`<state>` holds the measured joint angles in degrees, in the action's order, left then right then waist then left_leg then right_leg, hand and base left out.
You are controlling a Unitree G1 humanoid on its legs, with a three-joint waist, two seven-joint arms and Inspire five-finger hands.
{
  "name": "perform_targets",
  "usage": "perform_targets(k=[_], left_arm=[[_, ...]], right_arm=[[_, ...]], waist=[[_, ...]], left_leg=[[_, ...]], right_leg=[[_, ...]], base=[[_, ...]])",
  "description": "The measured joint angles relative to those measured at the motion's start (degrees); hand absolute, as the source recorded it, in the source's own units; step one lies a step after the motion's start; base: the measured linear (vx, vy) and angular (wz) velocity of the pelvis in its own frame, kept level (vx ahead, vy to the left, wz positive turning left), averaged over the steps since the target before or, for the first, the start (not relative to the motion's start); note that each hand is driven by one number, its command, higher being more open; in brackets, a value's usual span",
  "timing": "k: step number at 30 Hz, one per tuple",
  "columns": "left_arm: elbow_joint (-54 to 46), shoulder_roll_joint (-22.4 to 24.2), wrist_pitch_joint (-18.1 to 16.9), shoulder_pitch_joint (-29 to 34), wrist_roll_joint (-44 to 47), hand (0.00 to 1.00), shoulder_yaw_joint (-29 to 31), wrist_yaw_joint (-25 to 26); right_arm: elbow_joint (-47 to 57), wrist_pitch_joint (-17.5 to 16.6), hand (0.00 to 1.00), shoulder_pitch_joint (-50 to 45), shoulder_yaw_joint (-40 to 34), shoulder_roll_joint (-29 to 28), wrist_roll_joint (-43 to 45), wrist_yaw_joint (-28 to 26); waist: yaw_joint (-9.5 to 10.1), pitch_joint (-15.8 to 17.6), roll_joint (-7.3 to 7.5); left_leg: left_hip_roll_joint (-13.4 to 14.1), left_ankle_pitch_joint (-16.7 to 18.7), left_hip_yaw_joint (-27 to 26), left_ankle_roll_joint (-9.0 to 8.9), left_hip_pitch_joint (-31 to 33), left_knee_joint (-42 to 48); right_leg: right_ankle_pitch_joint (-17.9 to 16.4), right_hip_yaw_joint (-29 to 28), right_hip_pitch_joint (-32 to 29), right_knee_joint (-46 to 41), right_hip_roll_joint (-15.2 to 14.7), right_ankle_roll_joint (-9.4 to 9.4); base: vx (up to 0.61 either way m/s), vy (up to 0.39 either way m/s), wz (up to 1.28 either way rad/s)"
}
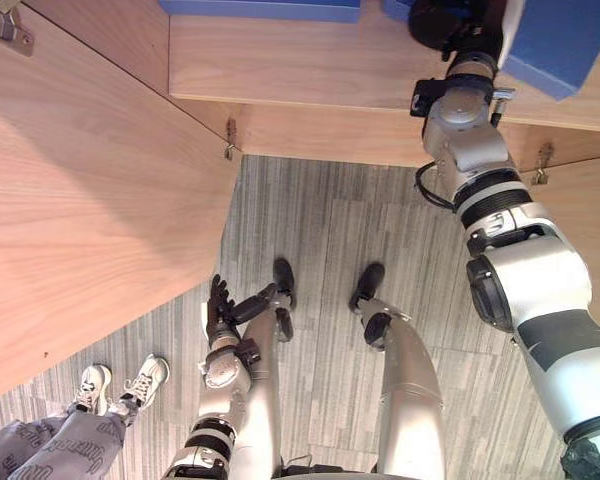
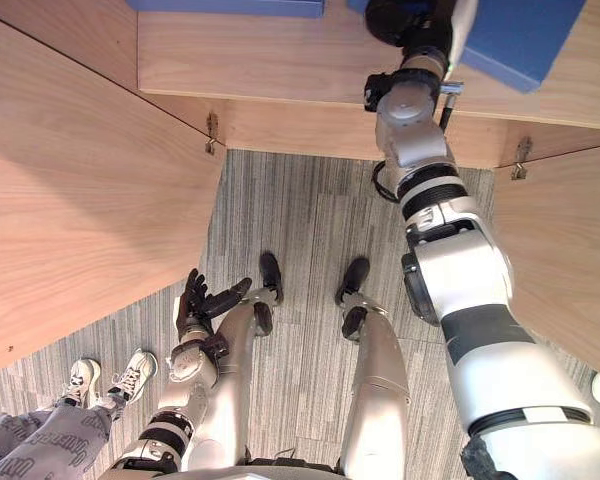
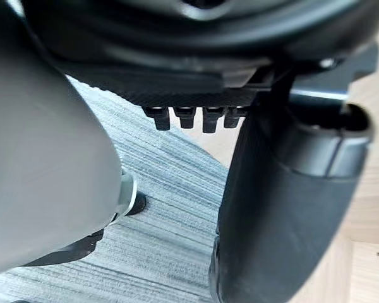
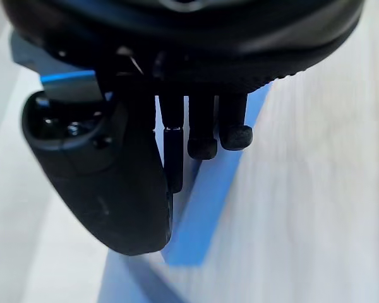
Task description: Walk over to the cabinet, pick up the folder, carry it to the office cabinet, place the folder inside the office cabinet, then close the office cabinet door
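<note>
Our right hand is closed and empty over the flat, stiff blue folder. The smooth, pale wooden cabinet shelf lies just under the hand. We should draw the hand out and leave the folder lying there (it looks slippery). Our left hand hangs far below, fingers loose and straight.

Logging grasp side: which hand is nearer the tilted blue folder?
Right. The right hand is on the folder, thumb and fingers closed on nothing; the left hand hangs open, low by the floor, far from it.
</note>
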<state>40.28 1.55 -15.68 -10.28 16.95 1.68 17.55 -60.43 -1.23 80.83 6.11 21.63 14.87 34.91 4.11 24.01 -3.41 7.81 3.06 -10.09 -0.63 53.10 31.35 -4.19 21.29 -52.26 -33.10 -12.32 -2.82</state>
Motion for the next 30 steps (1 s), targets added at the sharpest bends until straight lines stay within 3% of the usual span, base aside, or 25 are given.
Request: perform_targets(k=[6, 10, 13, 18, 20, 24, 27, 28, 30], left_arm=[[-0.9, 1.0, 0.1, -0.2, 0.0, 1.00, 0.1, 1.1], [-1.4, 1.6, 0.3, -0.2, 0.0, 1.00, 0.2, 1.1], [-1.5, 1.9, 0.4, -0.2, 0.0, 1.00, 0.3, 1.0], [-1.2, 1.3, 2.2, 1.3, 0.0, 1.00, 0.1, -0.3], [-1.2, 1.1, 2.4, 3.4, 0.0, 1.00, 0.2, -1.5], [1.1, -0.8, 2.8, 6.4, -0.2, 1.00, -0.8, -3.4], [4.8, -3.4, 3.3, 8.4, -1.3, 1.00, -1.0, -5.0], [5.7, -4.1, 3.5, 9.4, -1.3, 1.00, -0.9, -5.2], [7.7, -5.5, 4.2, 10.8, -1.5, 1.00, -0.8, -5.9]], right_arm=[[4.2, 0.0, 0.00, 0.1, -10.1, 3.1, 0.3, 5.1], [7.0, -0.2, 0.00, -0.6, -12.6, 3.3, 1.1, 5.2], [16.6, -0.8, 0.00, -7.2, -12.3, 1.4, 1.8, 3.8], [38.1, -3.5, 0.00, -27.6, -6.6, -4.7, 1.2, 0.7], [45.6, -5.3, 0.00, -40.4, -2.2, -8.6, -1.2, -3.1], [46.4, -6.5, 0.00, -58.0, 4.1, -13.5, -6.4, -10.1], [41.5, -6.5, 0.00, -68.8, 4.8, -15.5, -11.4, -15.6], [39.5, -6.4, 1.00, -71.2, 4.6, -15.8, -12.7, -16.8], [34.2, -6.4, 1.00, -75.6, 2.4, -16.4, -15.3, -18.6]], waist=[[0.33, 0.0, -0.04], [0.24, 0.0, -0.23], [0.07, 0.0, -0.36], [-0.50, 0.0, -0.35], [-0.76, -0.1, -0.29], [-2.06, -0.1, -0.15], [-2.90, -1.3, 1.18], [-3.48, -2.0, 1.72], [-4.13, -3.9, 2.77]], left_leg=[[-0.4, -0.1, 0.1, 0.06, 0.1, 0.3], [-0.1, 0.3, 0.3, 0.14, 0.1, 1.4], [0.6, 1.6, 0.9, 0.05, -0.7, 3.2], [1.2, 3.6, 0.6, -0.14, -7.0, 3.8], [1.3, 4.5, -0.4, -0.42, -12.8, 2.7], [1.1, 4.9, -1.4, -0.83, -22.5, -1.7], [0.5, 4.4, -2.9, -1.30, -29.2, -6.5], [0.3, 4.3, -3.4, -1.31, -30.8, -7.8], [0.1, 3.7, -4.7, -1.36, -34.6, -10.6]], right_leg=[[0.0, 0.1, -0.1, -0.2, -0.4, -0.03], [-0.2, 0.1, 0.3, -0.8, -0.4, -0.15], [-0.7, 0.4, 2.0, -1.1, 0.1, 0.05], [-1.6, 0.3, 8.7, -0.6, 0.6, 0.60], [-2.1, -0.5, 13.8, 0.8, 1.2, 1.14], [-1.5, -1.3, 22.9, 6.0, 2.6, 2.14], [0.1, -2.3, 28.7, 11.4, 3.9, 2.95], [0.6, -2.7, 30.2, 12.9, 4.2, 3.18], [2.3, -3.7, 33.6, 17.0, 5.2, 3.71]], base=[[0.01, 0.005, 0.02], [0.00, 0.000, 0.00], [-0.01, -0.010, -0.05], [0.03, -0.005, -0.06], [0.07, -0.006, -0.15], [0.08, -0.001, -0.14], [0.09, 0.018, -0.22], [0.11, 0.031, -0.26], [0.17, 0.047, -0.32]])
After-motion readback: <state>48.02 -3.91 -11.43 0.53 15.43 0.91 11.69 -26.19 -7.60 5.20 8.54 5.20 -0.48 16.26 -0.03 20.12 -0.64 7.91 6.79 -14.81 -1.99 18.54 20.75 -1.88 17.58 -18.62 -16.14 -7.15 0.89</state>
